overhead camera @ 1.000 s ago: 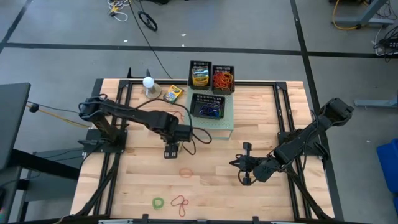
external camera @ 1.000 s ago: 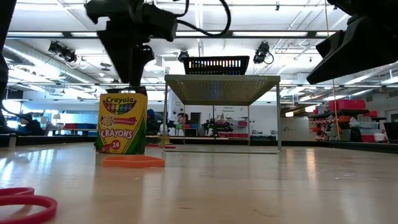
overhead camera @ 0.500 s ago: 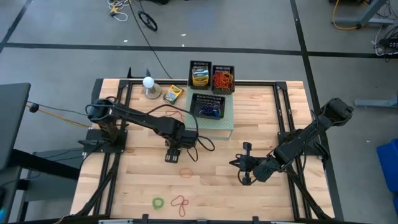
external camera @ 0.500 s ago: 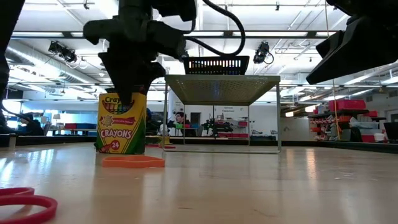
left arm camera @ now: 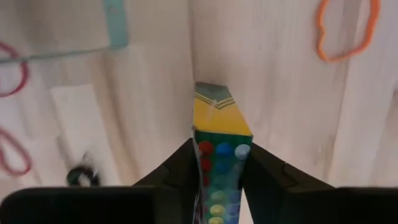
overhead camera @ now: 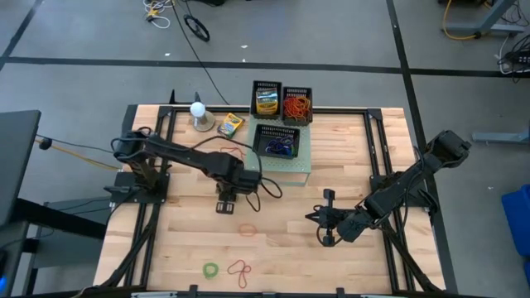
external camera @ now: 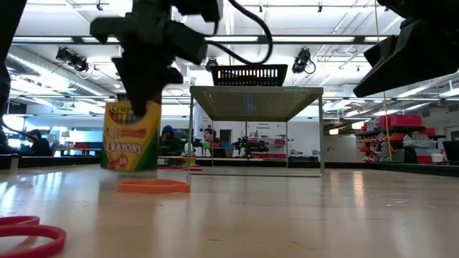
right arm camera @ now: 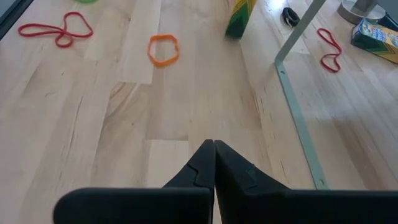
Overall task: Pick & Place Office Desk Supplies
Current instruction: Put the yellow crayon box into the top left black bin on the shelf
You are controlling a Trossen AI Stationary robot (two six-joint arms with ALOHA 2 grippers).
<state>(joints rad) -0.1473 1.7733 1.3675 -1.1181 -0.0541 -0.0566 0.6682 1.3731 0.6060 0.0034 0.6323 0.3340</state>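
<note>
Bands [external camera: 29,232] in red and orange lie loose low in the frame, still unsorted. Mid-frame left, the left tool [external camera: 143,89] is clamped on an upright crayon box [external camera: 131,136], long axis vertical, slightly tilted on the bench [overhead camera: 331,248]. Right tool [overhead camera: 325,222] waits pressed together. Upper centre, baskets [overhead camera: 281,103] already hold supplies

Pale planked wooden table [overhead camera: 348,248] standing on smooth grey concrete floor [overhead camera: 83,50], dark floor seams [overhead camera: 248,64] crossing it, ceiling spotlights [external camera: 302,59] shining over the workshop behind.
</note>
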